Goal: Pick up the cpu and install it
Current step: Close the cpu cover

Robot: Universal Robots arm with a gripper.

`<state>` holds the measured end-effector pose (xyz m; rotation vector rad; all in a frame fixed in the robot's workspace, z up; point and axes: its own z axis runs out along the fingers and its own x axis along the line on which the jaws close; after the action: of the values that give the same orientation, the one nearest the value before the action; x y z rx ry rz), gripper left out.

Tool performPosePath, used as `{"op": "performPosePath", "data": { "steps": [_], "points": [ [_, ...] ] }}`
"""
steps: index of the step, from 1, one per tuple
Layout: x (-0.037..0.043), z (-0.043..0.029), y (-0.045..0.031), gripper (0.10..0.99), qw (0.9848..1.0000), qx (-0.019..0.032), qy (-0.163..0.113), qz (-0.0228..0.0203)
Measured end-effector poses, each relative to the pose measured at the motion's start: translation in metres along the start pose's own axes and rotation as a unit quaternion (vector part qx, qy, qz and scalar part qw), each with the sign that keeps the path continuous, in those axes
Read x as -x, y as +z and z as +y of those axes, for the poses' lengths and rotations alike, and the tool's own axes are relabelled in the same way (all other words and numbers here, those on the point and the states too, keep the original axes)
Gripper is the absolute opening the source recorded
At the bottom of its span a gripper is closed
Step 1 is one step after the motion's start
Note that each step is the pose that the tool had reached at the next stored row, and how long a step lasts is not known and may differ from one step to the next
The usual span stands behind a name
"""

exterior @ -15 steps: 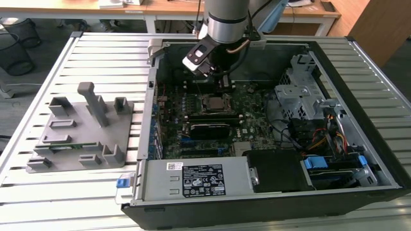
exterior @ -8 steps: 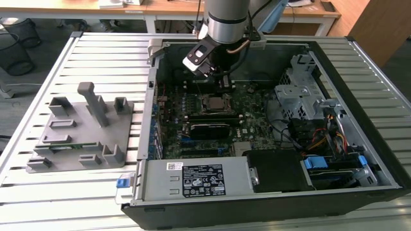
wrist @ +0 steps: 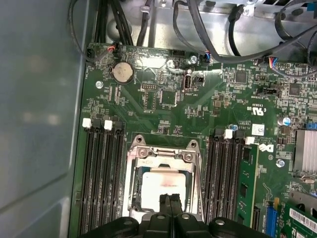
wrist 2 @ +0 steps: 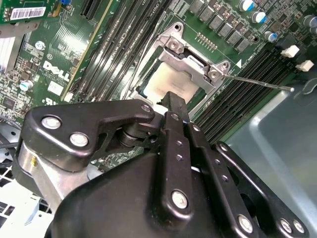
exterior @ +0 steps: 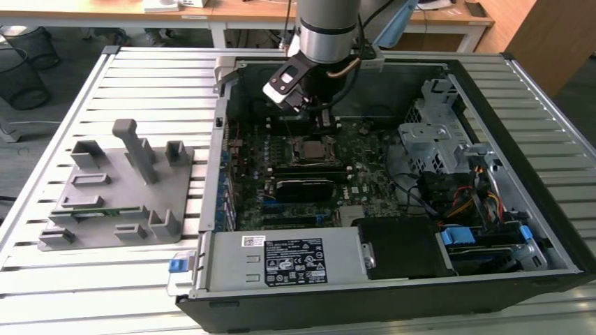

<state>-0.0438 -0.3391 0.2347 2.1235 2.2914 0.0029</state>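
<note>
CPU [wrist: 161, 191] first: it lies flat in its socket near the middle of the motherboard [wrist: 198, 109], its pale silver top showing through the window of the metal socket frame [wrist: 194, 163], with banks of memory slots [wrist: 101, 173] on either side. The gripper [wrist: 171, 197] hangs right over the chip's near edge with its two fingers drawn together and nothing between them. Whether the tips touch the metal top or stop just above it, I cannot tell. To my eye the pick-up and the seating are done, since the chip looks square in its seat. A thin lever rod [wrist 2: 257, 82] runs out from one corner of the frame. I cannot make out whether it is latched, so I would not call the install finished on this evidence. The board sits in an opened desktop computer case [exterior: 521, 209] lying on its side, with a power supply [exterior: 279, 262] along its near edge and a drive cage with bundled cables toward the exterior view's right. The case rests on a slatted metal table [exterior: 139, 77]. On the exterior view's left, well apart from the case, a grey plastic fixture tray [exterior: 112, 202] stands with its posts and pockets. Beyond the table are wooden desks [exterior: 251, 10] and a wire waste basket [exterior: 19, 70] on the floor.
</note>
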Motion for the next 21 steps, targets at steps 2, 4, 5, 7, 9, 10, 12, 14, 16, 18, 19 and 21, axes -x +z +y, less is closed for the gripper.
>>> {"op": "performPosePath", "data": {
  "steps": [2, 4, 5, 7, 9, 10, 12, 14, 16, 18, 19, 21],
  "points": [
    [-0.0001, -0.0012, 0.0, 0.106, 1.0, 0.0, 0.0, 0.0],
    [-0.0002, -0.002, 0.0, 0.106, 1.0, 0.0, 0.0, 0.0],
    [-0.0002, -0.0027, 0.0, 0.106, 1.0, 0.0, 0.0, 0.0],
    [-0.0004, -0.0054, 0.0001, 0.106, 1.0, 0.0, 0.0, 0.0],
    [-0.0004, -0.0054, 0.0001, 0.106, 1.0, 0.0, 0.0, 0.0],
    [-0.0004, -0.0048, 0.0001, 0.106, 1.0, 0.0, 0.0, 0.0],
    [-0.0003, -0.0047, 0.0001, 0.106, 1.0, 0.0, 0.0, 0.0],
    [-0.0003, -0.0043, 0.0001, 0.106, 1.0, 0.0, 0.0, 0.0],
    [-0.0003, -0.0039, 0.0001, 0.106, 1.0, 0.0, 0.0, 0.0],
    [-0.0004, -0.0048, 0.0001, 0.106, 1.0, 0.0, 0.0, 0.0],
    [-0.0005, -0.0053, 0.0001, 0.106, 1.0, 0.0, 0.0, 0.0],
    [-0.0005, -0.0064, 0.0001, 0.106, 1.0, 0.0, 0.0, 0.0]
  ]
}}
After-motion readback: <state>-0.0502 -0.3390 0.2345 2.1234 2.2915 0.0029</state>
